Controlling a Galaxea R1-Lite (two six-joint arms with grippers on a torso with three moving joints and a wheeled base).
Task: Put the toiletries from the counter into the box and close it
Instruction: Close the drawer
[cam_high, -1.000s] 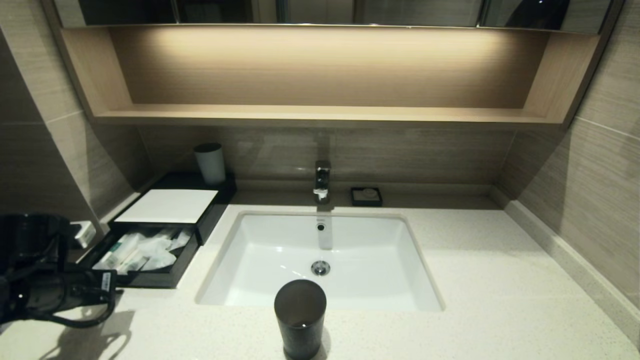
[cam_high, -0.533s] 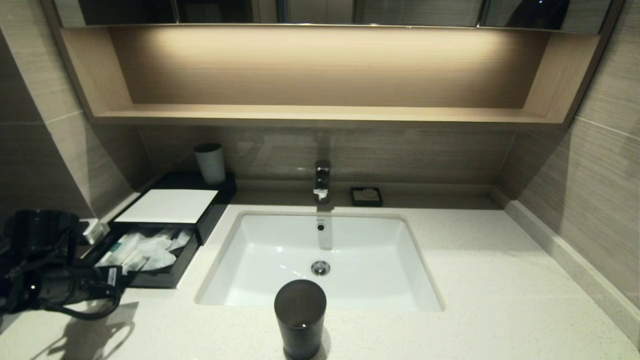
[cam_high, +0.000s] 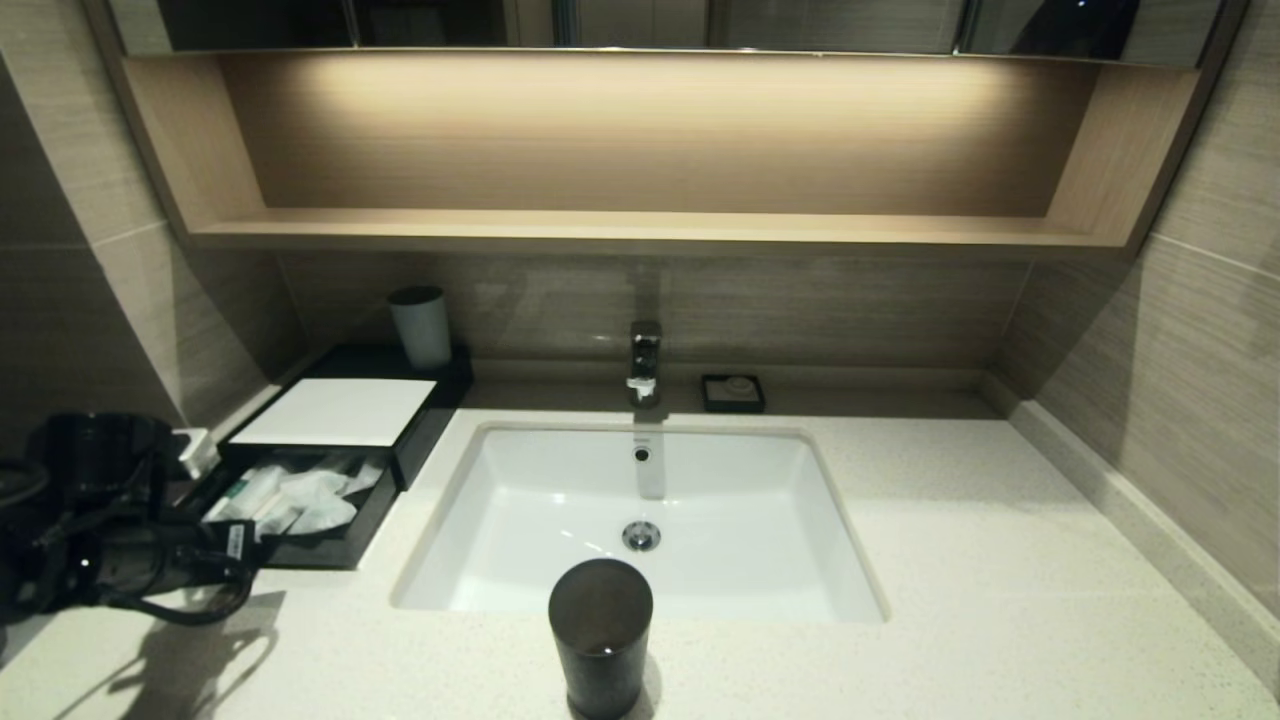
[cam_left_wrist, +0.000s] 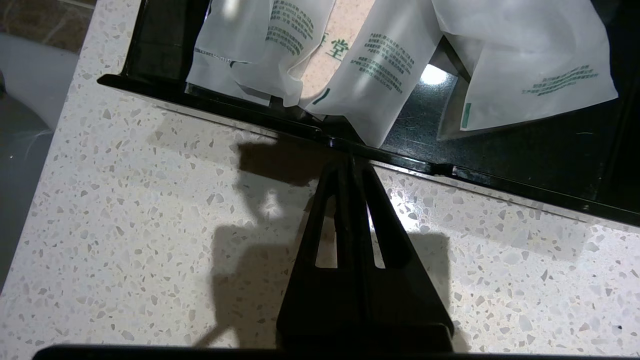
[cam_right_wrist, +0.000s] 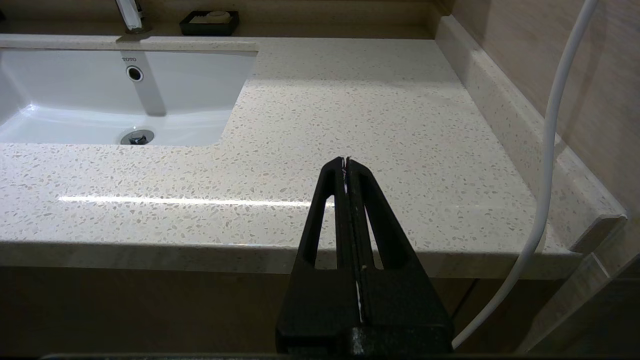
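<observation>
Drawer (cam_high: 290, 510), sachets (cam_high: 300, 495) inside, nudged inward since a second ago by left gripper (cam_left_wrist: 350, 160), fingers together, at its six-o'clock edge; closing under way.

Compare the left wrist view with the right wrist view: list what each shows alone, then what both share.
Left wrist only: the left gripper, fingers shut, tips at the front edge of the open drawer, with white sachets inside. Right wrist only: the right gripper, shut, off the front edge of the counter, plus the basin, faucet and soap dish. Shared: the speckled counter.
</observation>
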